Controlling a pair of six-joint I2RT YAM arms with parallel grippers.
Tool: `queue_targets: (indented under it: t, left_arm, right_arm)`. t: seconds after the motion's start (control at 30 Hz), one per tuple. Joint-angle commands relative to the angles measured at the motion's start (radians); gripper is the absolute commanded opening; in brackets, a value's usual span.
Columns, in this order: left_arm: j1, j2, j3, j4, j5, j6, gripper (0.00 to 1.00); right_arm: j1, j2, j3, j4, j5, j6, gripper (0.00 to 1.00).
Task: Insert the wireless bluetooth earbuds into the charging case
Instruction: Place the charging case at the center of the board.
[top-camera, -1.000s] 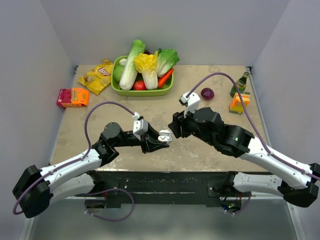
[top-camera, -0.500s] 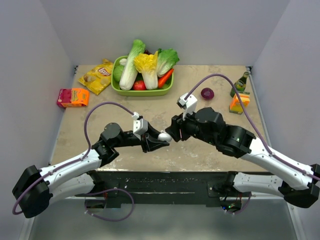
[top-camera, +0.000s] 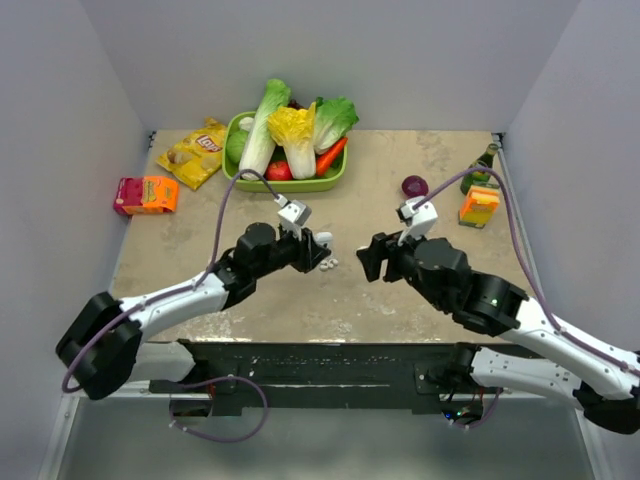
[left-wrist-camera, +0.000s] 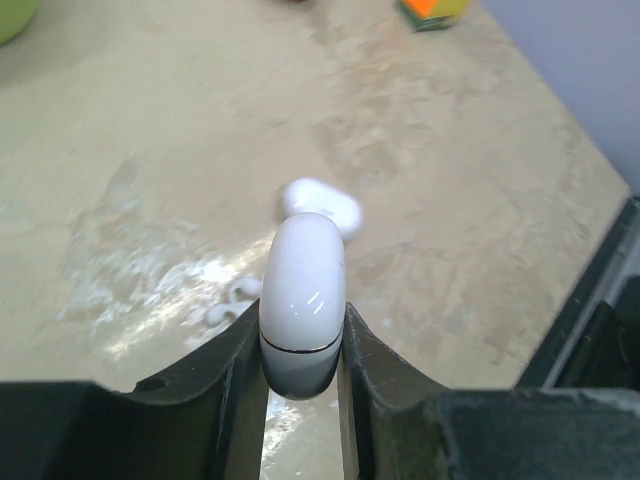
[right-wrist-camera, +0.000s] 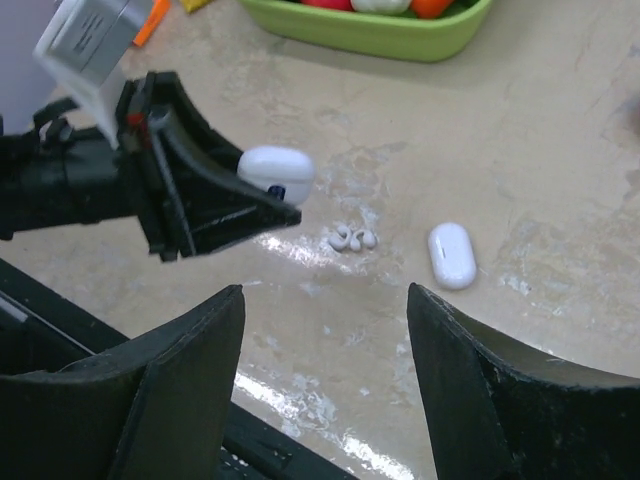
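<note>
Right pincer (right-wrist-camera: 325, 295) back, wide, empty

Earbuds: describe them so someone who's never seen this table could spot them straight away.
On the tan table, look at its middle, just by the left tool gripping a white case. The earbuds are two tiny white bits lying together, far smaller than the smooth white oval nearby.
</note>
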Motion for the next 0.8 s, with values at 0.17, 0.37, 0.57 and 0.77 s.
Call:
queue_targets:
  t: [0.17, 0.37, 0.57, 0.77]
  left_arm:
    - [0.207, 0.231, 0.016, 0.028, 0.019, -0.199, 0.00]
    - [0.299, 0.358, 0.032, 0.099, 0.131, -0.236, 0.02]
    - [0.337, 0.470, 0.048, 0.149, 0.222, -0.312, 0.20]
    - [0.354, 0.510, 0.046, 0.153, 0.257, -0.354, 0.32]
  right_arm:
    - [0.001, 0.024, -0.121, 0.130, -0.032, 0.049, 0.71]
    - [0.001, 0.052, -0.117, 0.142, -0.053, 0.039, 0.73]
    - [0.001, 0.058, -0.127, 0.159, -0.059, 0.031, 0.74]
    - [0.001, 0.052, -0.132, 0.156, -0.052, 0.025, 0.76]
